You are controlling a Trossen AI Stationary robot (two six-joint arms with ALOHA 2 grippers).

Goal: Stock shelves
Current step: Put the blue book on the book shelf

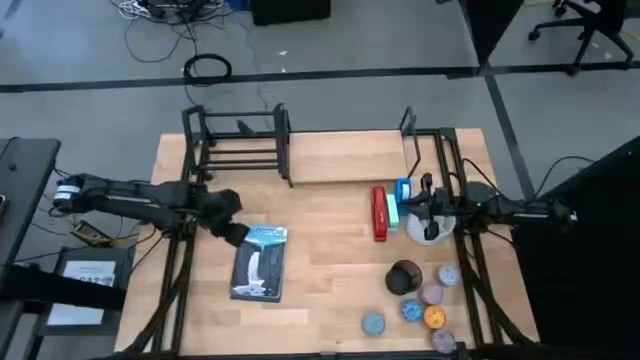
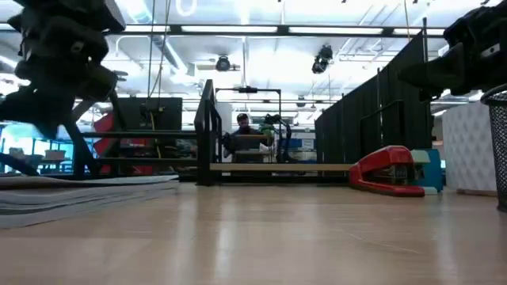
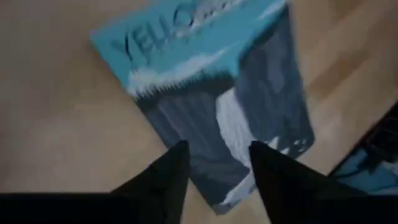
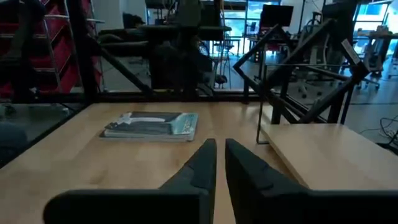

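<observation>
In the high view the shelves (image 1: 300,150) stand along the upper edge of the tabletop (image 1: 330,280): the black barred rack sits upper left of centre, and its pale wooden board runs rightward to a black upright end near upper right.

The left end effector (image 1: 237,236) is at centre-left of that view, below the barred rack and apart from it, hovering at the upper edge of a blue-and-grey book (image 1: 261,262) that lies flat on the tabletop. In the left wrist view its two dark fingers (image 3: 168,177) are spread, with the book's cover (image 3: 217,93) showing between and beyond them; they grip nothing.

The right end effector (image 1: 400,208) is at centre-right, below the right end of the board and clear of it, just beside a red stapler (image 1: 379,213) and a blue object (image 1: 402,190). In the right wrist view its fingers (image 4: 202,165) are almost pressed together, with only a thin gap between them and nothing held; the board (image 4: 323,152) lies to the right of them in that picture and the book (image 4: 152,126) farther off at left.

A dark mesh cup (image 1: 404,277) and several small round pieces (image 1: 425,305) sit at the lower right of the tabletop.
</observation>
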